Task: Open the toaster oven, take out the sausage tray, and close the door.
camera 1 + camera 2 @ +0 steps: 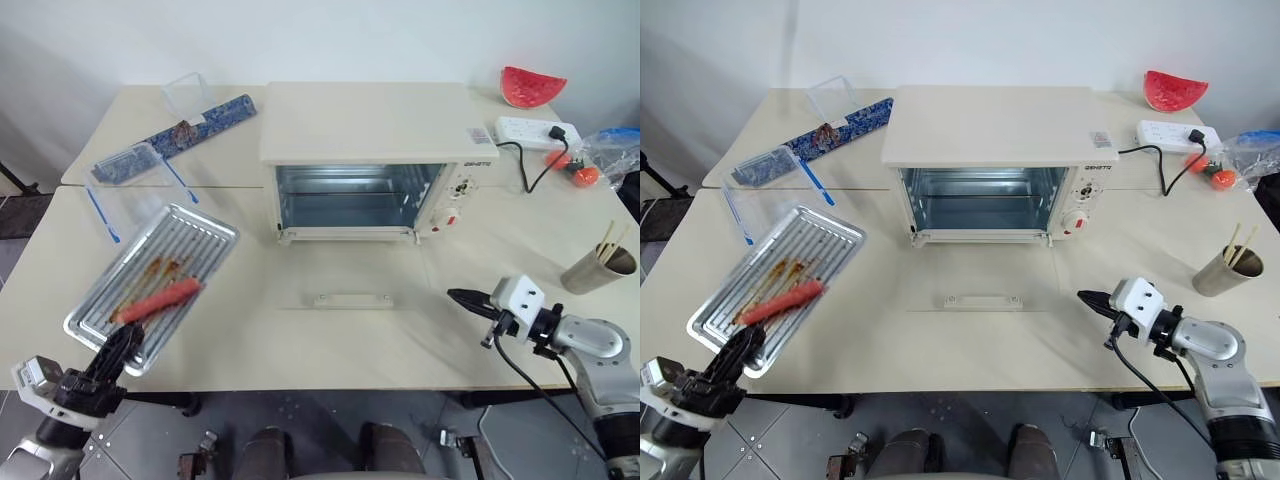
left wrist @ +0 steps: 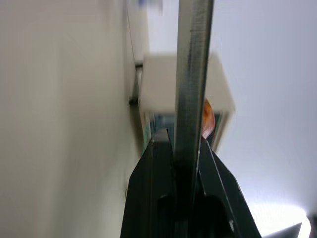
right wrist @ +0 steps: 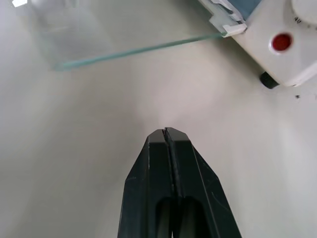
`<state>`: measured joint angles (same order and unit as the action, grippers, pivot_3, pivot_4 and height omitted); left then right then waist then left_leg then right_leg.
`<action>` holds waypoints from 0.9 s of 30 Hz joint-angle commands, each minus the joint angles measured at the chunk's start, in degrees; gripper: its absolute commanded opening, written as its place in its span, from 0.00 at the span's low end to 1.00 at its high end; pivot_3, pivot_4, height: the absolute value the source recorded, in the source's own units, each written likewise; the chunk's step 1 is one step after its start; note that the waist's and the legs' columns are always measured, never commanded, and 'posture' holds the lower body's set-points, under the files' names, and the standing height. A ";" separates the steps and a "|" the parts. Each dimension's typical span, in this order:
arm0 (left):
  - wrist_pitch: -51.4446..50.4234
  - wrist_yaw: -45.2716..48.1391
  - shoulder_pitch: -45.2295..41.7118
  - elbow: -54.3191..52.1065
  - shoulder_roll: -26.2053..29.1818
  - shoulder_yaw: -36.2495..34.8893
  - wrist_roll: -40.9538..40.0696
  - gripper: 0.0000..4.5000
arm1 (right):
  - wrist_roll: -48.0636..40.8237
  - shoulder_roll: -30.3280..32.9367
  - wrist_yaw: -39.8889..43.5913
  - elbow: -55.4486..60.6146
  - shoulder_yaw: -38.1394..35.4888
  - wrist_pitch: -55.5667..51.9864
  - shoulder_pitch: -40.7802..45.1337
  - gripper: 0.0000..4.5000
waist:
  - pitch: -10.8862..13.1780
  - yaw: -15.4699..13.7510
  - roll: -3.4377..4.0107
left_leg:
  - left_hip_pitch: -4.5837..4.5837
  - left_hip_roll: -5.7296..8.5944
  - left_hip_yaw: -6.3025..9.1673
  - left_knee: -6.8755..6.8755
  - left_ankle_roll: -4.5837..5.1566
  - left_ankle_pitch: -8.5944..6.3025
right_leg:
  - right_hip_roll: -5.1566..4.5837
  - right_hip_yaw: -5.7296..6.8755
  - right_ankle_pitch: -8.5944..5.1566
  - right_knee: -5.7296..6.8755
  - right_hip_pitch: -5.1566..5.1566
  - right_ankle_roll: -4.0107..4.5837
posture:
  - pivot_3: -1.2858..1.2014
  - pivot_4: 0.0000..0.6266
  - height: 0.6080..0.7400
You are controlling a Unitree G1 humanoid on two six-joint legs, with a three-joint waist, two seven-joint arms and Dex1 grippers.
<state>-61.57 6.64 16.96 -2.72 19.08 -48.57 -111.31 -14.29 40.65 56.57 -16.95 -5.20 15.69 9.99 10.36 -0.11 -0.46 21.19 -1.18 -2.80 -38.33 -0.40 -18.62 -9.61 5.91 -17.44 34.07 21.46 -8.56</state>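
Note:
The cream-white toaster oven [image 1: 370,130] stands at the table's middle back, its cavity bare. Its glass door [image 1: 350,285] lies folded down flat on the table, handle [image 1: 353,298] toward me. The silver sausage tray [image 1: 160,280], with one red sausage [image 1: 158,300] and brown stains, is out of the oven at the front left. My left gripper [image 1: 122,345] is shut on the tray's near edge [image 2: 190,74], holding it tilted. My right gripper [image 1: 458,296] is shut on nothing, low over the table right of the door, its tips [image 3: 164,133] near the door's glass corner.
A clear plastic box with blue clips [image 1: 130,170] and its lid [image 1: 188,92] sit at the back left beside a patterned blue strip [image 1: 205,122]. At the right are a power strip [image 1: 535,130], a watermelon slice [image 1: 532,85], a bag [image 1: 605,150] and a cup of sticks [image 1: 597,268].

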 commanded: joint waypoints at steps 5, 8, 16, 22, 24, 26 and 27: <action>3.00 -7.67 -5.14 -1.58 -1.35 -0.19 -1.69 0.00 | -7.32 -3.14 5.49 4.34 -0.25 -4.67 2.14 0.00 | 0.00 0.11 -0.01 | 0.02 0.01 -0.13 0.04 0.01 -0.01 | 0.00 0.00 0.02 0.17 0.01 -0.04 | 0.52 0.24 1.00; 3.11 -9.15 -7.61 -1.32 -1.38 0.12 -1.69 0.00 | -12.03 -3.70 6.02 10.17 -2.08 -8.51 2.01 0.00 | 0.00 0.09 -0.01 | 0.01 0.01 -0.13 0.01 0.00 0.00 | 0.01 0.02 0.02 0.24 0.01 -0.04 | 0.52 0.24 1.00; 2.33 -11.12 -10.27 1.02 0.16 -1.30 -1.69 0.00 | -25.23 1.21 2.84 28.52 -8.85 -26.21 0.23 0.00 | -0.01 -0.18 -0.02 | 0.03 0.00 -0.05 0.09 0.00 -0.04 | 0.03 0.02 0.02 0.14 0.04 -0.04 | 0.52 0.24 1.00; 0.02 -11.37 -10.76 3.62 2.50 0.20 -1.69 0.00 | -26.63 0.43 -0.86 30.65 -9.88 -29.95 5.59 0.00 | -0.01 0.03 -0.02 | 0.01 -0.01 -0.07 0.10 0.02 -0.06 | 0.03 0.00 0.02 0.14 0.05 -0.04 | 0.52 0.24 1.00; -0.93 -11.23 -10.63 4.15 3.38 0.80 -1.69 0.00 | -24.97 -0.84 -2.03 29.07 -9.51 -28.53 7.86 0.00 | -0.01 0.02 -0.02 | 0.02 -0.01 -0.08 0.11 0.02 -0.07 | 0.03 0.00 0.02 0.14 0.07 -0.04 | 0.52 0.24 1.00; -1.95 -10.67 -10.55 4.71 4.67 1.38 -1.69 0.00 | -22.79 -1.76 -2.38 27.19 -8.93 -26.82 9.48 0.00 | -0.01 0.03 -0.02 | 0.03 -0.01 -0.10 0.11 0.02 -0.07 | 0.03 0.01 0.02 0.14 0.08 -0.04 | 0.52 0.24 1.00; -2.82 -10.28 -10.27 5.06 5.80 1.74 -1.69 0.00 | -22.24 -2.11 -1.97 26.42 -8.71 -26.16 9.97 0.00 | -0.01 -0.01 -0.02 | 0.03 -0.01 -0.14 0.13 0.02 -0.07 | 0.03 0.01 0.02 0.13 0.08 -0.04 | 0.52 0.24 1.00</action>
<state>-63.13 -5.03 6.31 2.51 23.21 -46.54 -111.38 -37.45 39.03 54.62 10.13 -13.63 -12.54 19.30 10.35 -0.12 -0.48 21.25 -1.18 -3.01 -38.21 -0.38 -18.69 -9.57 5.96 -17.41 34.19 21.54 -8.60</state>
